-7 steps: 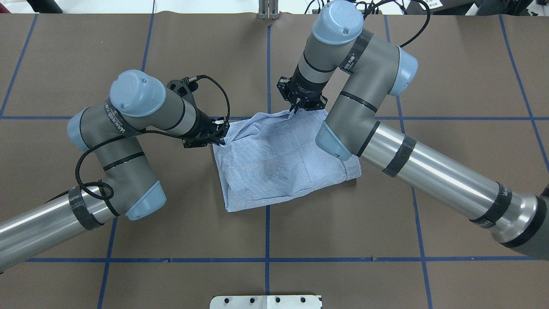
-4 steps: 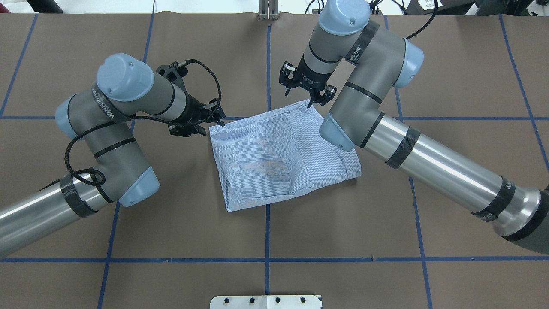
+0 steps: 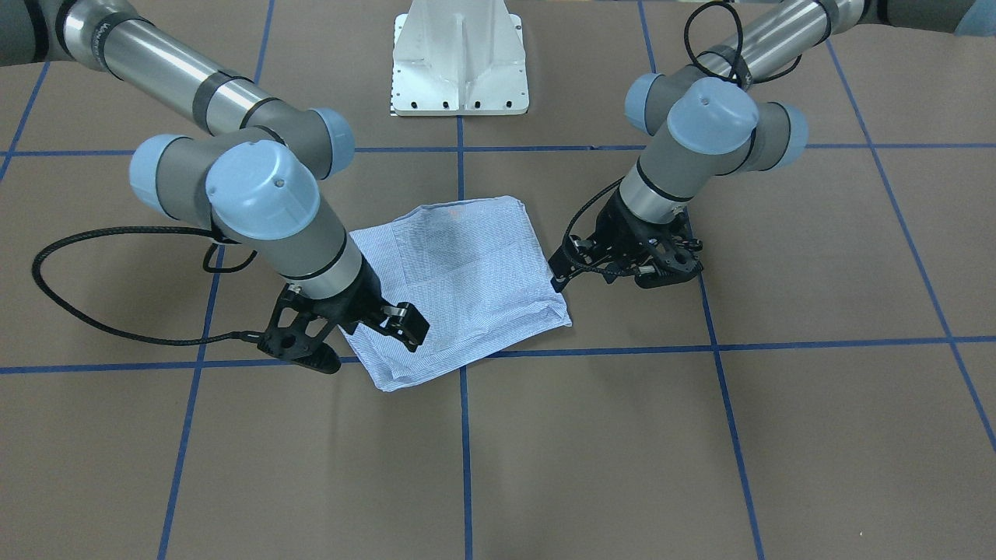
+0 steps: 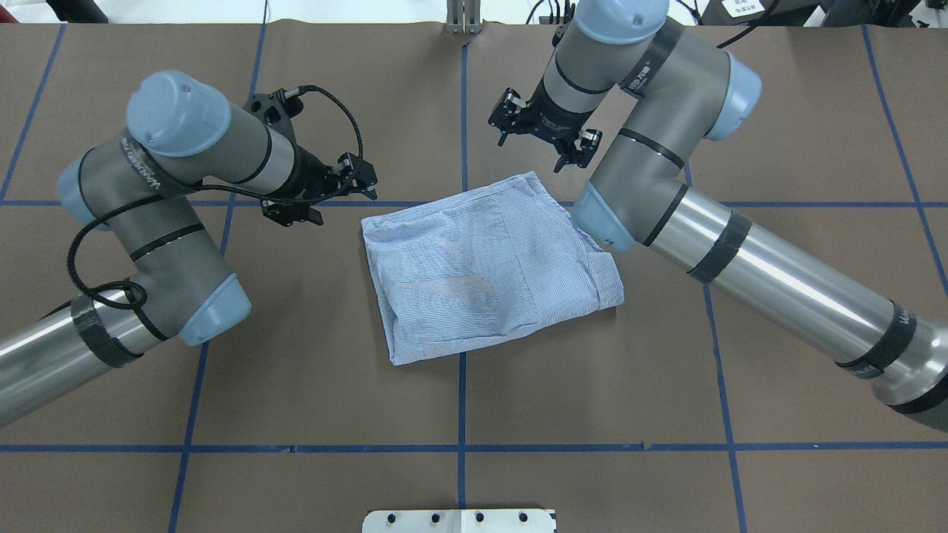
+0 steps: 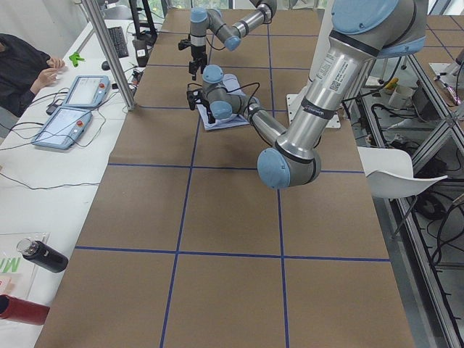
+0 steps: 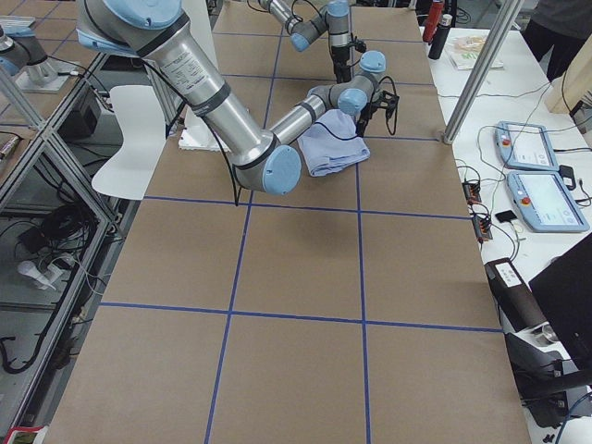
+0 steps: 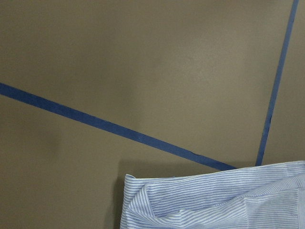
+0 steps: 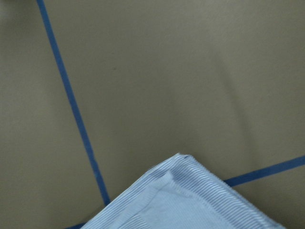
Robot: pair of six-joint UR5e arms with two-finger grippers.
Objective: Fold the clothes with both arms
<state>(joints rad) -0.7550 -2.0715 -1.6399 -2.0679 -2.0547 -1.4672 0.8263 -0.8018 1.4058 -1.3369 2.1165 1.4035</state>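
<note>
Both grippers have been drawn back from the shirt (image 4: 481, 266) since the earlier frames, where its far corners were pinched; those corners have been let go and the far edge has settled flat.

With 12 o'clock taken as the side away from the robot in the overhead view, the left gripper (image 4: 342, 198) is held off the shirt's 10 o'clock corner, apart from the cloth, with its fingers spread and nothing between them. The right gripper (image 4: 531, 154) is held off the 1 o'clock corner, also clear of the cloth, its jaws wide and empty. In each wrist view only a corner of striped fabric is seen at the lower edge, over bare table.

The shirt is laid folded into a rough rectangle at the middle of the brown table (image 4: 459, 400), turned slightly out of square with the blue tape lines (image 4: 462, 481). Its far edge is laid across the cross line, and its 6 o'clock edge reaches the centre line. The right arm (image 4: 778, 274) is passed over the shirt's 3 o'clock side; the left arm (image 4: 178, 178) is kept well off at 9 o'clock.
</note>
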